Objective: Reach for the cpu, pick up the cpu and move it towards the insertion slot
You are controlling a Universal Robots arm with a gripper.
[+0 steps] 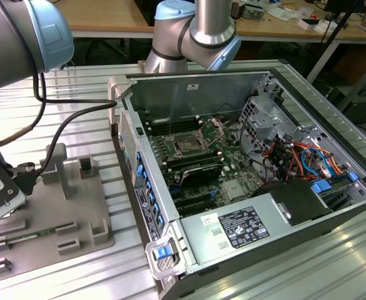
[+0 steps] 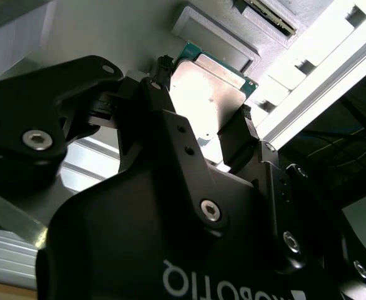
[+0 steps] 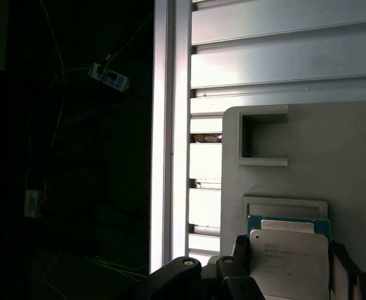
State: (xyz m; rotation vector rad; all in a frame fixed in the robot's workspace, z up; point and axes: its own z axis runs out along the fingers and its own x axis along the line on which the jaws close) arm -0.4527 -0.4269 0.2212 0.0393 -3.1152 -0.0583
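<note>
We see the gripper (image 2: pixel 205 106) down over the grey fixture tray (image 1: pixel 77 206) at the exterior view's left. In both wrist views its two black fingers (image 2: pixel 161 103) are drawn in against opposite edges of the cpu (image 2: pixel 211 87), so we judge it closed on the chip. The cpu sits between the fingertips, silver lid facing the palm, with its green rim showing just past the tips. A raised rectangular frame of the tray (image 3: pixel 284 205) lies just beyond it. We cannot tell whether the chip is already clear of the tray surface. The insertion slot (image 1: pixel 188 145) is well apart from the hand, toward the exterior view's right, inside the open computer case (image 1: pixel 245 187) and behind its near side wall. To do this step well, we think the grip should bear evenly on both edges so the chip stays flat in the fingers. The lift should go straight away from the tray, so no corner catches that frame. We would also carry it level and high enough to pass over the case wall, because a tilted chip could slip between the pads.
</note>
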